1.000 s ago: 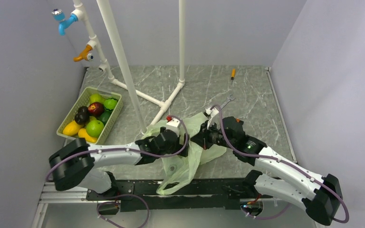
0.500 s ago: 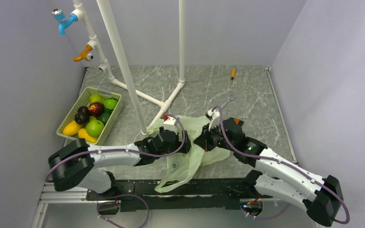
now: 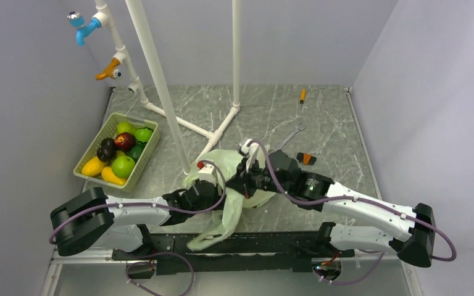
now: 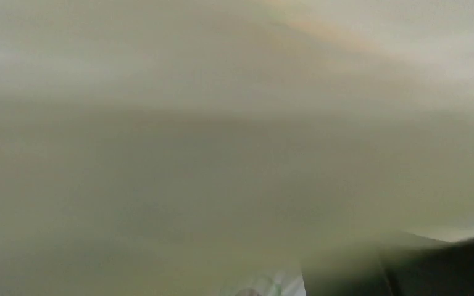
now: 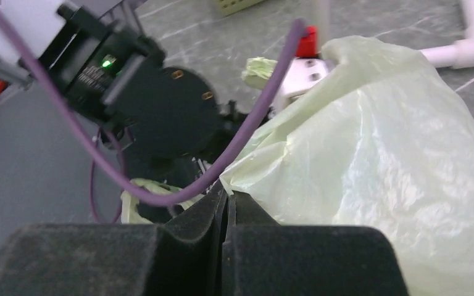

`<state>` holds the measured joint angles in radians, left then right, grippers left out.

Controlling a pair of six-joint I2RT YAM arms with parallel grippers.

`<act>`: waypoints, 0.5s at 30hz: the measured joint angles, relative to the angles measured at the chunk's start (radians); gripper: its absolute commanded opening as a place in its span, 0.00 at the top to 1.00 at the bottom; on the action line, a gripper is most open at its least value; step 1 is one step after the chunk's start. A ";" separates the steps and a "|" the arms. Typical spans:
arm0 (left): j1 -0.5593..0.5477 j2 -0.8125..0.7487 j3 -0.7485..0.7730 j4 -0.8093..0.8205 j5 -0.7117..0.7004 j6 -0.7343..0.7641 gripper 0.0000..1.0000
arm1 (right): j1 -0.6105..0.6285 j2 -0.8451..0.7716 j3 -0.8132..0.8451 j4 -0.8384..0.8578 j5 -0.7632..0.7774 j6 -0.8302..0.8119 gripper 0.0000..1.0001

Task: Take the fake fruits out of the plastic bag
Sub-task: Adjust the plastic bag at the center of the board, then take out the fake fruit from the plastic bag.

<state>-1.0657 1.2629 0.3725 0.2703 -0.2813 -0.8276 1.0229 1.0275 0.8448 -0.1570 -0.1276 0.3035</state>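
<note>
Fake fruits (image 3: 118, 154), yellow, green, red and dark, lie heaped in a pale-green slotted basket (image 3: 148, 154). It sits well apart from both sets of fingers, out beyond the left arm and farther back on the counter (image 3: 327, 123). The plastic bag (image 3: 228, 163) is bunched up between the two arms, with its lower part trailing toward the counter's near edge. The right fingers (image 5: 225, 213) are pressed together, and a fold of the bag's film runs into their tips, so they are clamped on the plastic bag just beside the left wrist. The left fingers (image 3: 218, 192) push into the bag from the opposite side. The left wrist view is filled with blurred pale-green film, but those fingers are apart. I cannot tell whether any fruit lies inside the bag.
</note>
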 measured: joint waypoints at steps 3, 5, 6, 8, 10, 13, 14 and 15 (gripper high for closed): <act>0.000 0.011 -0.003 0.003 0.001 -0.018 0.19 | 0.076 -0.009 -0.012 0.010 0.024 -0.005 1.00; 0.000 0.011 -0.006 0.002 0.000 -0.027 0.19 | 0.066 -0.034 -0.058 0.015 0.077 0.000 1.00; 0.000 0.009 -0.007 0.002 0.000 -0.028 0.19 | 0.057 -0.045 -0.082 0.008 0.099 0.003 1.00; 0.000 -0.001 -0.009 -0.001 0.000 -0.029 0.19 | 0.031 -0.076 -0.146 -0.002 0.136 0.015 1.00; 0.000 -0.024 -0.013 -0.003 0.000 -0.032 0.19 | -0.007 -0.119 -0.223 -0.021 0.159 0.030 1.00; 0.000 -0.054 -0.019 -0.003 0.000 -0.033 0.16 | -0.066 -0.171 -0.299 -0.046 0.165 0.060 1.00; 0.000 -0.061 -0.019 -0.005 0.000 -0.033 0.15 | -0.082 -0.185 -0.316 -0.051 0.167 0.074 1.00; 0.000 -0.065 -0.019 -0.006 0.000 -0.032 0.15 | -0.092 -0.199 -0.330 -0.054 0.168 0.091 1.00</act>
<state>-1.0653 1.1976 0.3534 0.2642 -0.2813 -0.8600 0.9306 0.8284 0.5144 -0.2111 0.0406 0.3946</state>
